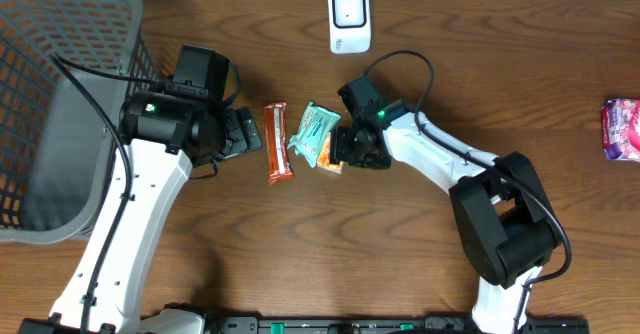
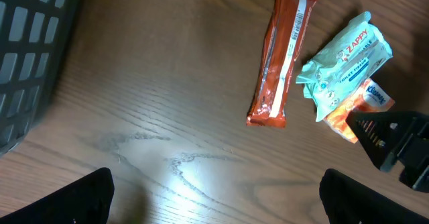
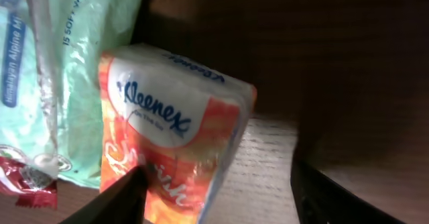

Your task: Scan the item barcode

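Squeezing gently suits this soft, light tissue pack (image 3: 174,123); take its narrow sides. Your right gripper (image 3: 214,187) straddles it, clamped or not unclear; left gripper (image 2: 214,194) gapes wide.

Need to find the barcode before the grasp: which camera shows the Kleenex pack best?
Right wrist: the Kleenex pack sits large left of centre, logo readable, no barcode showing. Overhead shows only an orange corner beside the right gripper; left wrist shows it small, against the green wipes pack.
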